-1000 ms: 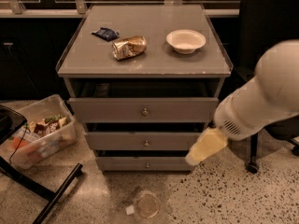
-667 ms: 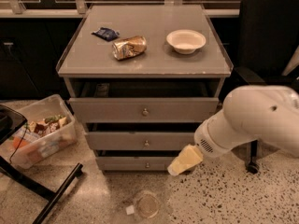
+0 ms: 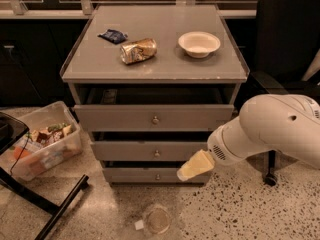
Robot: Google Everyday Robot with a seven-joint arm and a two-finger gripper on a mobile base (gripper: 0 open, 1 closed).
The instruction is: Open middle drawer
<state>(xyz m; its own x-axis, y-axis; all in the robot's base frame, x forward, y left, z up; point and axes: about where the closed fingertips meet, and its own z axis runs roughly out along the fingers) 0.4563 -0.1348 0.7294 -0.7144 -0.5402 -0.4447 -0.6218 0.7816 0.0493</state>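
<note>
Our end effector [image 3: 196,165] hangs low; we cannot tell whether it is spread or pressed together. The middle drawer [image 3: 125,151] lies just left of it and slightly above. We judge it rigid and light-sliding, best taken by its small, likely slippery knob [image 3: 157,153].

Grey cabinet top [image 3: 165,66] bearing, left to right, a dark wrapper [image 3: 113,35], a crushed metal can [image 3: 138,50] and a white bowl [image 3: 199,43]; cream two-finger gripper [image 3: 196,165] before the lower right end of the flat grey middle drawer [image 3: 130,151].
</note>
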